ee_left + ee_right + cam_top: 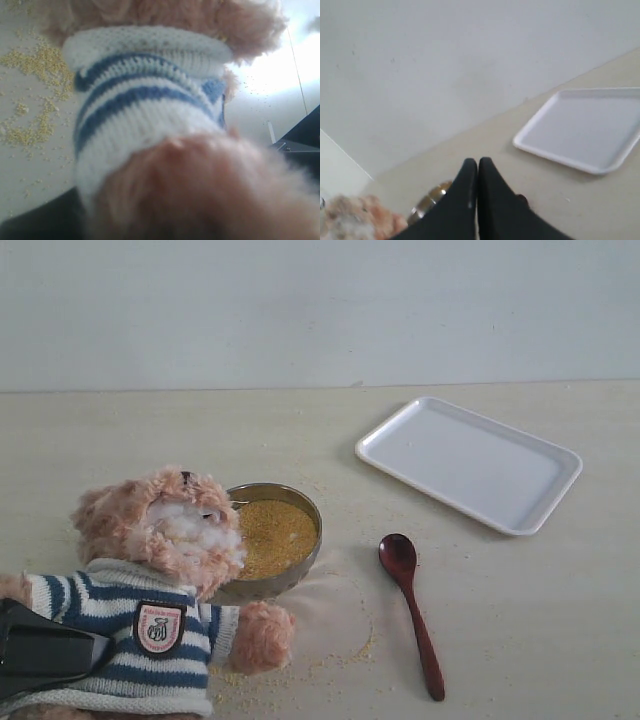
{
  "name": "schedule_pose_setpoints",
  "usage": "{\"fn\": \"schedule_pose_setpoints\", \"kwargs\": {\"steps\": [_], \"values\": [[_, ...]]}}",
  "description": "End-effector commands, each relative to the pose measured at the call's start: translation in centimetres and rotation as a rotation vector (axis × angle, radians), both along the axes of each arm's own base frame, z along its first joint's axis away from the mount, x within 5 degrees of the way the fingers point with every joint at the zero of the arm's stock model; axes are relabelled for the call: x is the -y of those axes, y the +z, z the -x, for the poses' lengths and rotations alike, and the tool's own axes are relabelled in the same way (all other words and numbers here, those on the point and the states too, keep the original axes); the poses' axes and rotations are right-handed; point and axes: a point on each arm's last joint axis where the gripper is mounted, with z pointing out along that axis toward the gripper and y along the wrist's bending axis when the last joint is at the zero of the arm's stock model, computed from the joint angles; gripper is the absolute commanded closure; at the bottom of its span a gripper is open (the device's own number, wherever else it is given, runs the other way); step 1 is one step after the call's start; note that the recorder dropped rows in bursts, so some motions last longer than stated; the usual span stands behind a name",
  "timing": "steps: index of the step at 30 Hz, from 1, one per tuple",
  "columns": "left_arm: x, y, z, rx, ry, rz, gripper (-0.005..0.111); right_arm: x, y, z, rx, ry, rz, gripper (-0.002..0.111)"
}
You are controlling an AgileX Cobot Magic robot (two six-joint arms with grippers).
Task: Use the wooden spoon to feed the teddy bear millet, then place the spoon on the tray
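The teddy bear (160,570) lies at the left in its striped sweater, its head leaning over the rim of the steel bowl (300,502) of millet (272,537). My left gripper (55,650) is pressed into the bear's side. In the left wrist view the sweater (135,100) and a furry limb (210,190) fill the space between the jaws, so it looks shut on the bear. The wooden spoon (412,612) lies loose on the table, right of the bowl. The white tray (470,462) is at the back right. My right gripper (478,162) hangs shut and empty in the air.
Loose millet (345,655) is scattered on the table in front of the bowl and beside the bear (35,95). A pale wall runs behind the table's far edge. The right arm is outside the exterior view.
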Motion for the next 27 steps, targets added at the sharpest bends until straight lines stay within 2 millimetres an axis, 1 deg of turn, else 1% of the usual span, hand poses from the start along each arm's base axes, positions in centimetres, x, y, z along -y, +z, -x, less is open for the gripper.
{"fn": "schedule_pose_setpoints", "kwargs": {"steps": [1,4,8,12,15,18,24,27], "values": [[0.2,0.2,0.0,0.0,-0.002,0.031,0.102,0.7,1.3,-0.1,0.103,-0.073,-0.132,0.108],[0.2,0.2,0.0,0.0,-0.002,0.031,0.102,1.0,1.6,-0.1,0.134,-0.094,-0.165,0.108],[0.2,0.2,0.0,0.0,-0.002,0.031,0.102,1.0,1.6,-0.1,0.124,-0.091,-0.194,0.108],[0.2,0.2,0.0,0.0,-0.002,0.031,0.102,0.9,1.5,-0.1,0.116,-0.086,-0.191,0.108],[0.2,0.2,0.0,0.001,-0.003,0.031,0.102,0.6,1.1,-0.1,0.07,-0.056,-0.154,0.108],[0.2,0.2,0.0,0.001,-0.003,0.031,0.102,0.3,2.5,0.4,0.075,-0.012,-0.079,0.108],[0.2,0.2,0.0,0.001,-0.003,0.031,0.102,-0.1,7.2,2.3,0.208,0.078,0.236,0.108],[0.2,0.2,0.0,0.001,-0.003,0.031,0.102,-0.5,8.7,2.4,0.204,0.13,0.354,0.108]]}}
